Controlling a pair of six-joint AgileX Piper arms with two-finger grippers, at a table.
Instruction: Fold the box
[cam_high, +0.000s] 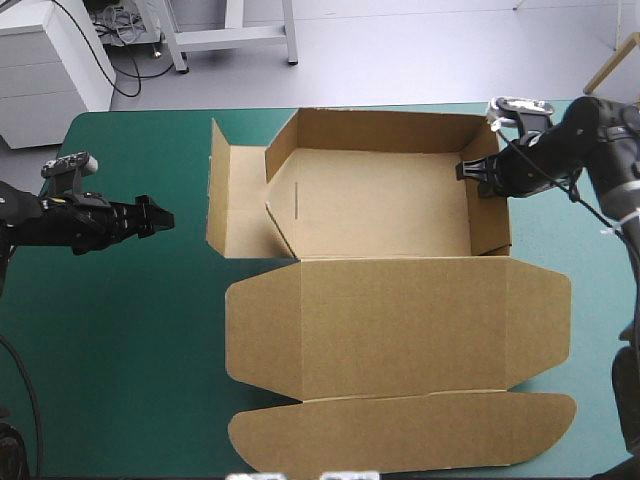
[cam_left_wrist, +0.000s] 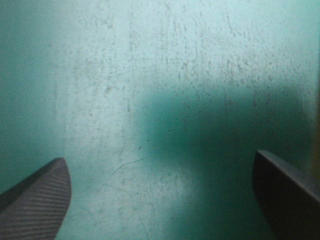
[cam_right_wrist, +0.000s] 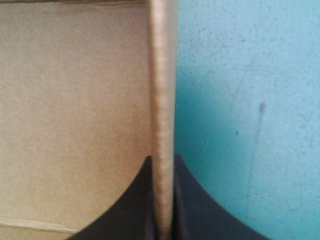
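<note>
Box (cam_high: 385, 215) sits mid-surface, toward the far and right side, on the teal-green surface (cam_high: 120, 330). Partly built, roughly halfway by the look of it.

Done: far wall (cam_high: 385, 128) is up. Right wall (cam_high: 490, 215) is up, with the right gripper (cam_high: 470, 172) clamped on its top edge, one black finger inside the tray and one outside. The right wrist view confirms this: jaws nearly closed with the brown board edge (cam_right_wrist: 162, 100) pinched between them, box floor on one side, bare cover on the other.

Not done: left panel (cam_high: 235, 200) is splayed outward and not yet raised into a wall. An angled corner flap (cam_high: 280, 190) leans in beside it, apparently untucked. Lid (cam_high: 400, 325) lies flat toward the near edge, side flaps spread, with its front tuck flap (cam_high: 400, 430) flat too.

Left gripper (cam_high: 165, 217) is well apart from the box, over bare cover to its left. Jaws wide, nothing between them; the left wrist view shows only cover.

Left to do, as judged: raise and tuck the left side. Whether the right wall is locked or just held cannot be told.
</note>
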